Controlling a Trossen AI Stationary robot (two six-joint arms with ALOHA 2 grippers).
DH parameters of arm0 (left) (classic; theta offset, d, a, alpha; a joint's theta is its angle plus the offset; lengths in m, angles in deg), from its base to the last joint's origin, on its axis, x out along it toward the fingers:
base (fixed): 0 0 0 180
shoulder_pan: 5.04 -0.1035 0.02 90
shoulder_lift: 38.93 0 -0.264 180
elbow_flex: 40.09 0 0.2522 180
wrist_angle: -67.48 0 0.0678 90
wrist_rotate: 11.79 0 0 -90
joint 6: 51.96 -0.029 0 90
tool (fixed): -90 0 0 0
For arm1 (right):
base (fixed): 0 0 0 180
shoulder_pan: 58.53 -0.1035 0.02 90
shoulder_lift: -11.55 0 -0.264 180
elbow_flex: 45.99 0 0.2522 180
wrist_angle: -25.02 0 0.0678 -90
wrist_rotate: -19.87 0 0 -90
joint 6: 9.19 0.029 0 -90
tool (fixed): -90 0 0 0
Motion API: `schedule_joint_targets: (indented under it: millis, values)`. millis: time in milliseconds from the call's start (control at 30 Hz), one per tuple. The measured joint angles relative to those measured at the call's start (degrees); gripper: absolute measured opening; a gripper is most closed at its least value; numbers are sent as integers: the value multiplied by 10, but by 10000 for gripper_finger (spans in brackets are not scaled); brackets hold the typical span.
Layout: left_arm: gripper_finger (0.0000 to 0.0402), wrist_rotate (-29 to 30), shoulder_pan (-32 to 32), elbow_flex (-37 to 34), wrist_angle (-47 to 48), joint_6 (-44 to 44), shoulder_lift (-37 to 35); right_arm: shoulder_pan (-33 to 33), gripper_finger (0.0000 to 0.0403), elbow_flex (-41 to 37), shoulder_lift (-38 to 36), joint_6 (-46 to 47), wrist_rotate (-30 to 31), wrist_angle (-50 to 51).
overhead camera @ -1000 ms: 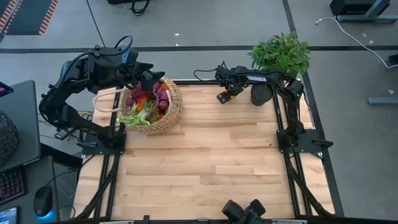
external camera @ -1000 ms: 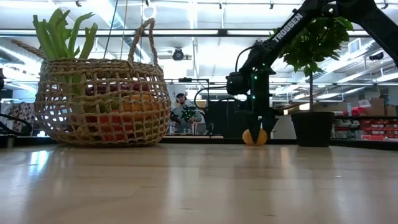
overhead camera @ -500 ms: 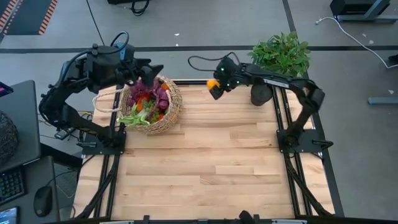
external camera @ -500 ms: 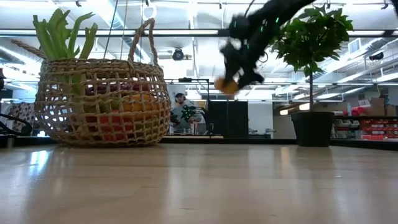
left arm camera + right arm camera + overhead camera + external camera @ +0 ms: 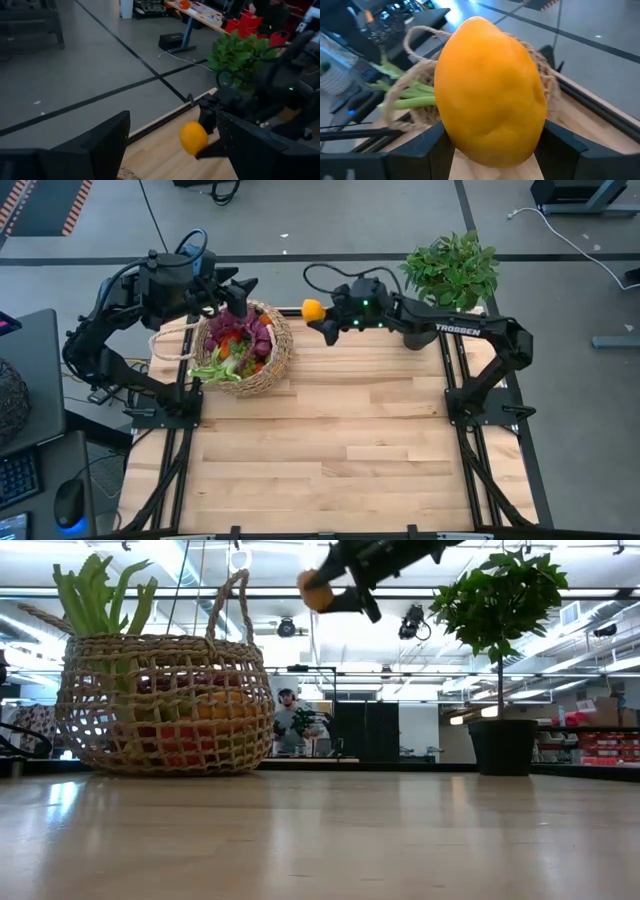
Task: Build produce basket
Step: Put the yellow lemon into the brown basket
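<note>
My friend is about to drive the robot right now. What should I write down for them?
Right pincer: shut on the yellow-orange fruit, held high in the air near the table's far edge, between the potted plant and the basket.
Left pincer: open and empty, hovering over the basket's far rim.
Basket: stands at the far left of the table, already full of produce, with leek leaves sticking up.
Done: most produce is in, and the fruit is picked up.
Left: carry the fruit over the basket and drop it in, likely once the left pincer is out of the way.
</note>
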Motion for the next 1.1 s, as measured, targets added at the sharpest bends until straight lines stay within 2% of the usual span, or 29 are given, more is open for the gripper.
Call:
schedule_joint_targets:
  millis: [267,500,800,933,1100]
  values:
    - [304,-2,0,1,0,-14,-12,-35,236,24,3,-14,34,-22]
    - [302,-3,0,1,24,-12,-17,-51,236,147,57,-55,40,12]
    - [302,-48,-13,1,26,74,-16,-75,236,323,147,-80,23,70]
    - [305,-53,-23,1,27,110,-15,-87,236,371,177,-85,23,66]
    - [311,-103,-23,0,25,135,-11,-98,237,392,211,-77,19,64]
